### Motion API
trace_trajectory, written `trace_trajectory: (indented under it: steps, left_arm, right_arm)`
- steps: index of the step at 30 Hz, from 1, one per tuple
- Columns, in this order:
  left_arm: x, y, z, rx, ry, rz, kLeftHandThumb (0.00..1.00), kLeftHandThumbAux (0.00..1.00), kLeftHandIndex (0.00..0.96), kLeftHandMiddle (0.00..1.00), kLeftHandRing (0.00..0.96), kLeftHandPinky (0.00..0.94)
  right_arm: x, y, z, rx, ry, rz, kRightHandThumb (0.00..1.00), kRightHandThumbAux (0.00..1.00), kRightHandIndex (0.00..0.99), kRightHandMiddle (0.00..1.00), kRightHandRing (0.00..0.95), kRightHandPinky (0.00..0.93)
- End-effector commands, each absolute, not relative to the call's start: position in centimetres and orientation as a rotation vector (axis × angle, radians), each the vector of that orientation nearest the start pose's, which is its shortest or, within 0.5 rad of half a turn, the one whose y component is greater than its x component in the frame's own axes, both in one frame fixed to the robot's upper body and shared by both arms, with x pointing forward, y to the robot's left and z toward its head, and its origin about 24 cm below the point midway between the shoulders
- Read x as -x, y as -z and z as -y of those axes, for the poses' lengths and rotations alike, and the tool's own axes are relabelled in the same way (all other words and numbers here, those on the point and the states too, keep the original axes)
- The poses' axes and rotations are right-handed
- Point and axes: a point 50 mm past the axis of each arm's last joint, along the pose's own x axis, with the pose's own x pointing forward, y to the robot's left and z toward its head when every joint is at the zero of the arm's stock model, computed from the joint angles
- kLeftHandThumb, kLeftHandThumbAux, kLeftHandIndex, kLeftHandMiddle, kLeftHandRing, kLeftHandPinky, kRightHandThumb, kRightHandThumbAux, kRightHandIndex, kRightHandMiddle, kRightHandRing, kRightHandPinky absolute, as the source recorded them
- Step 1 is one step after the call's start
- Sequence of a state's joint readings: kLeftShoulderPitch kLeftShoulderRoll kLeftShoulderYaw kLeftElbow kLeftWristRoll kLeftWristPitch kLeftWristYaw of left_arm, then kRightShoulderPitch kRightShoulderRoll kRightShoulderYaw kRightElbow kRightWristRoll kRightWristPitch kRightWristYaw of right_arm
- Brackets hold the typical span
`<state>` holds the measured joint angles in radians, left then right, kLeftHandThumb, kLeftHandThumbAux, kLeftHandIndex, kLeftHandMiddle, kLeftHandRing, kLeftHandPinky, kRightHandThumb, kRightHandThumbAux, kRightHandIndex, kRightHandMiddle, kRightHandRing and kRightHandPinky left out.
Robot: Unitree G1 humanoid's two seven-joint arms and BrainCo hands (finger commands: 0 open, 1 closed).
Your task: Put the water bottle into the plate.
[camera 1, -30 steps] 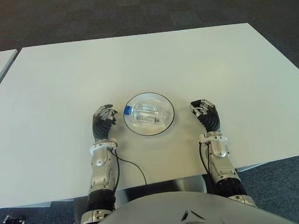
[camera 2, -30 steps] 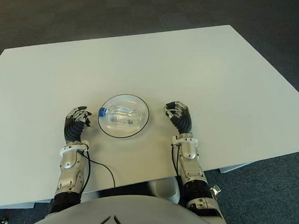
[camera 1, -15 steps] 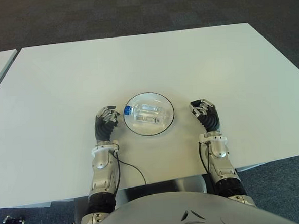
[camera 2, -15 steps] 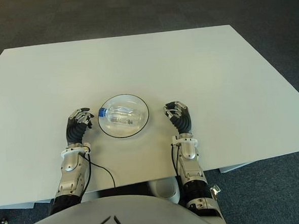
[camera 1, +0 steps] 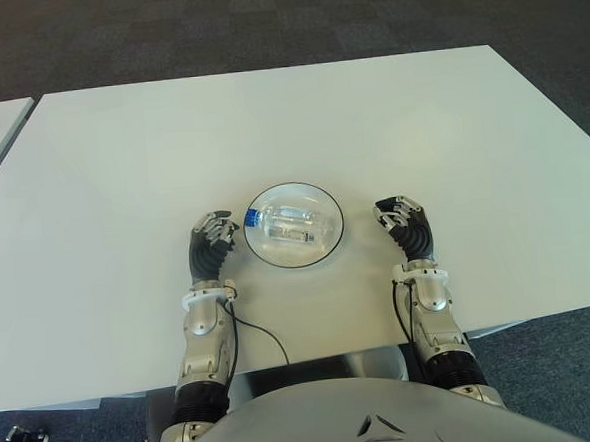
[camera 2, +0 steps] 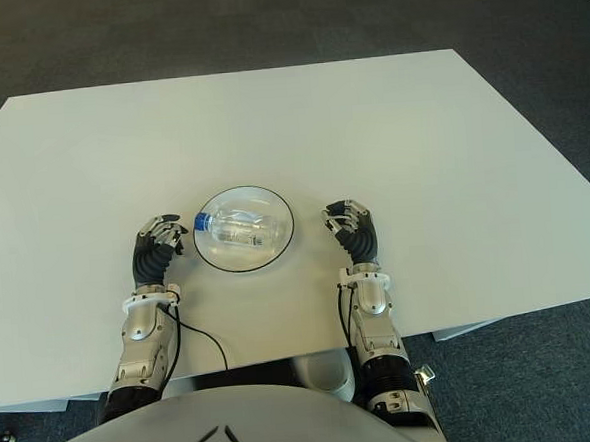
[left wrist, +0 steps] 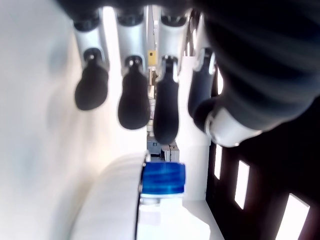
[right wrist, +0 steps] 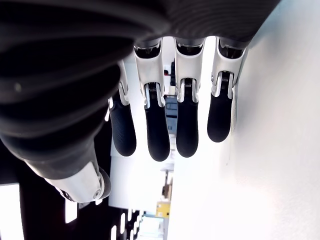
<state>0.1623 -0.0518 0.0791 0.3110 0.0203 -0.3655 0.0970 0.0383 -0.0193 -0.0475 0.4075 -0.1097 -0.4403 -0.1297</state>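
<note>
Bottle [camera 1: 287, 224] lies on its side inside the plate [camera 1: 331, 237], blue cap [camera 1: 250, 219] pointing at your left hand [camera 1: 209, 245], so by the look of it the task's placing is already done. That left hand shows just beside the plate's rim, on the cap side, fingers [left wrist: 131, 102] loosely curled and holding nothing; its wrist view looks past the fingertips straight at the cap. Your right hand [camera 1: 405, 224] shows on the far side of the plate, a little further off the rim, fingers [right wrist: 155, 130] likewise relaxed and empty. If you need to handle the bottle again, expect it to be light: it is clear thin plastic, and whether it holds water cannot be told. Such a wall probably gives under a hard squeeze and is smooth, so wrap the fingers around the middle of the body rather than pinching the cap end. Lying down it can roll, and the shallow plate rim is all that checks it, so a nudge from either hand could tip it out. Beneath both hands the table [camera 1: 269, 122] is plain, white and flat, with wide bare room beyond your fingertips. Dark carpet [camera 1: 263, 23] lies past the far edge.
</note>
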Motion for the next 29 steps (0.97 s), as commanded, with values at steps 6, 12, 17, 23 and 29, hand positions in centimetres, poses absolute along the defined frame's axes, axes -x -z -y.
trace_trajectory:
  steps: [6, 12, 17, 23, 29]
  left_arm:
    - [-19.44, 4.19, -16.87, 0.019, -0.241, -0.184, 0.837, 0.677, 0.403, 0.551, 0.723, 0.715]
    - [-19.43, 4.08, -16.85, 0.016, -0.244, -0.168, 0.837, 0.677, 0.404, 0.549, 0.720, 0.717]
    - [-19.44, 4.00, -16.77, 0.013, -0.244, -0.160, 0.836, 0.677, 0.403, 0.552, 0.722, 0.722]
    - [-19.45, 3.97, -16.79, 0.005, -0.242, -0.155, 0.836, 0.677, 0.402, 0.558, 0.729, 0.726]
    - [-19.45, 3.87, -16.76, 0.002, -0.234, -0.149, 0.836, 0.678, 0.400, 0.561, 0.733, 0.730]
  right_arm:
    - [-22.29, 2.47, 16.77, 0.108, 0.137, -0.040, 0.710, 0.733, 0.424, 0.432, 0.392, 0.399]
    - [-22.33, 2.46, 16.70, 0.109, 0.138, -0.040, 0.710, 0.734, 0.424, 0.428, 0.389, 0.399]
    - [-22.34, 2.46, 16.69, 0.109, 0.139, -0.039, 0.710, 0.734, 0.424, 0.429, 0.391, 0.404]
    - [-22.36, 2.46, 16.65, 0.106, 0.137, -0.035, 0.709, 0.734, 0.425, 0.432, 0.396, 0.405]
    - [-22.37, 2.46, 16.63, 0.105, 0.131, -0.030, 0.709, 0.734, 0.425, 0.432, 0.395, 0.404]
